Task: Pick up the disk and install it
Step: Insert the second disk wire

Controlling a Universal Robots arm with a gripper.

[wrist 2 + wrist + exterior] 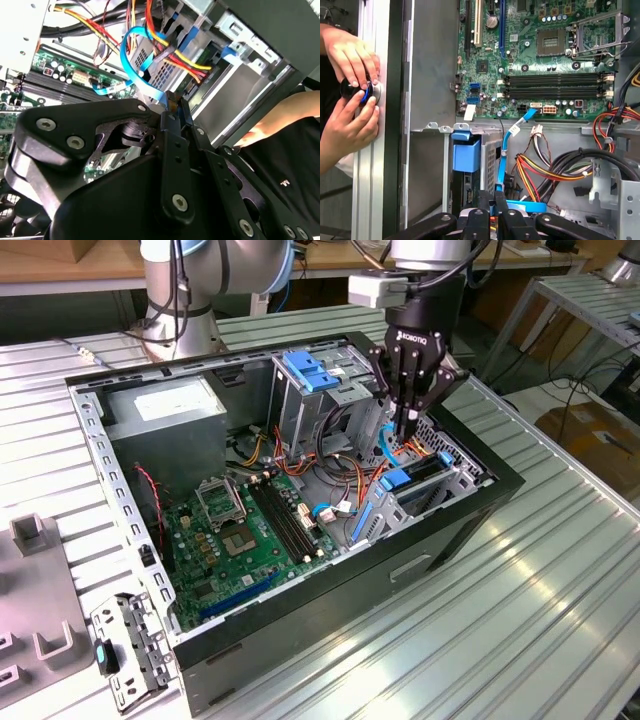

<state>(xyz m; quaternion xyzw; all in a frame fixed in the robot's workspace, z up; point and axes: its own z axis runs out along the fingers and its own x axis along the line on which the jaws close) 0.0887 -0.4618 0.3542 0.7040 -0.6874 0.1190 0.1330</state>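
Observation:
The disk (pixel 420 472) stands on edge in the drive bay at the corner of the open computer case on the exterior view's right. Its blue carrier edge (pixel 466 154) faces up, with the dark drive body below it. My gripper (pixel 405 430) hangs just above that bay, beside the disk and not on it. In both wrist views its fingers (pixel 172 130) are pressed together on the end of a thin blue data cable (pixel 501 160), which loops up from the motherboard. The gripper's tip (pixel 491 197) sits about a finger's width from the carrier.
A grey power supply box (pixel 165 410) fills the case's far corner, and a blue latch (pixel 305 370) tops the upper drive cage. Red and yellow wires (pixel 545 170) crowd the bay. A person's hands (pixel 352 100) hold a round knob outside the case wall. A metal bracket (pixel 125 645) lies on the table.

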